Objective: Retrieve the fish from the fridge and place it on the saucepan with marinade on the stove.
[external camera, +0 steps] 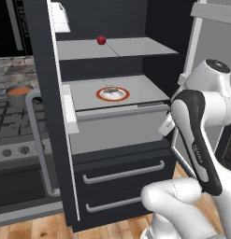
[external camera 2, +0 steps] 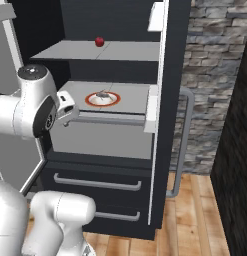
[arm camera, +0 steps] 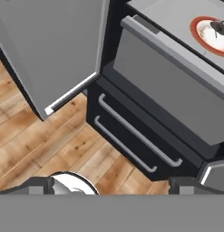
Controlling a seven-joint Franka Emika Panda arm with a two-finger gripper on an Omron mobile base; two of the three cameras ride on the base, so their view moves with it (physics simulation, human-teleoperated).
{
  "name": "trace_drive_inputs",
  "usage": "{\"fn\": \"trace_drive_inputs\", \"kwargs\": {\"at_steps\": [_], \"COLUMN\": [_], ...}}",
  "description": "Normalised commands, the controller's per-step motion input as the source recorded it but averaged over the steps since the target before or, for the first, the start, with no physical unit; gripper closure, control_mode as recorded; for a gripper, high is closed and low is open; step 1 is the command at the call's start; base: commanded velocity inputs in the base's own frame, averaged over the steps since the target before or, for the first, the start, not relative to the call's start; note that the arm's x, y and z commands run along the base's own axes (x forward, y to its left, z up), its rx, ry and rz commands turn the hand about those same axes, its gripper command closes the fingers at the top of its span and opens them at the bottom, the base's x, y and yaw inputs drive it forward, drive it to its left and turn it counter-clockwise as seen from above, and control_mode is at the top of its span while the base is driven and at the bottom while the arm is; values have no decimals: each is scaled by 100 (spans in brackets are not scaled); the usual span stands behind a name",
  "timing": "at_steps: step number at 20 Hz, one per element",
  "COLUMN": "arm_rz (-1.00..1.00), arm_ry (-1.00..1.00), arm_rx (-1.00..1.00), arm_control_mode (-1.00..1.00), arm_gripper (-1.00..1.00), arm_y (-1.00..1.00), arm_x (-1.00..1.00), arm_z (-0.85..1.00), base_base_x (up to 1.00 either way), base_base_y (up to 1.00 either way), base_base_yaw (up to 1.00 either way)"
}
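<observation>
One fish (external camera: 111, 89) lies on a plate (external camera: 100, 96) inside the fridge (external camera: 154, 28); end effector (arm camera: 111, 185) fingers apart.

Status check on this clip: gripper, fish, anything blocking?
Gripper low, facing fridge drawers, jaws apart, holding nothing. Fish on plate, middle shelf, doors open. Saucepan waits on stove. Nothing blocking the plate.

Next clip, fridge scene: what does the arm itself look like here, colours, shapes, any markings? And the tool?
The arm is glossy white with rounded, tubular links and bulbous joints. A black band runs along one link, carrying small pale lettering too blurred to read. A dark grey round cap tops a joint. No cables show. In the hand view, the tool shows two small dark grey, blocky fingertips.
</observation>
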Motion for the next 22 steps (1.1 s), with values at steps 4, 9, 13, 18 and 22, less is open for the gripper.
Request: {"fn": "trace_drive_inputs", "kwargs": {"at_steps": [4, 9, 13, 18, 22], "arm_rz": [0, 0, 0, 0, 0], "arm_ry": [-20, -11, 0, 0, 0], "arm_rx": [0, 0, 0, 0, 0], "arm_control_mode": [-100, -100, -100, -100, -100], "arm_gripper": [-100, -100, -100, -100, -100], "arm_y": [0, 0, 0, 0, 0], "arm_x": [-65, -22, 0, 0, 0], "arm_z": [0, 0, 0, 0, -2], "base_base_x": [0, 0, 0, 0, 0], "base_base_y": [0, 0, 0, 0, 0], "base_base_yaw": [0, 0, 0, 0, 0]}}
